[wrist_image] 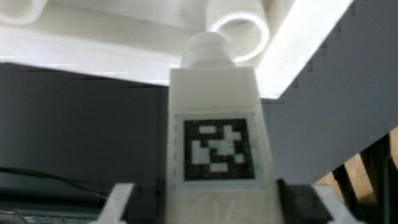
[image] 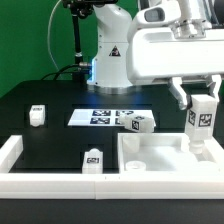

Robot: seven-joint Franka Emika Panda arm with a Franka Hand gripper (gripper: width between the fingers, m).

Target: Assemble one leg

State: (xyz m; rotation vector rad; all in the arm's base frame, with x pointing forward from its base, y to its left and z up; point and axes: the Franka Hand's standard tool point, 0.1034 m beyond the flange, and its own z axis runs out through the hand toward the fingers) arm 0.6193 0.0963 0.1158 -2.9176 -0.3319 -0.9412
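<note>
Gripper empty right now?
No, the gripper is shut on a white tagged leg, which it holds upright between its fingers.

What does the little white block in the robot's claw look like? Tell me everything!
The small white stubby plastic leg is a rectangular post with a rounded tip and a black-and-white square tag on its side. It hangs upright, clamped in the gripper, over a corner of the large white tray-like tabletop. Whether its tip touches the tabletop cannot be told.
</note>
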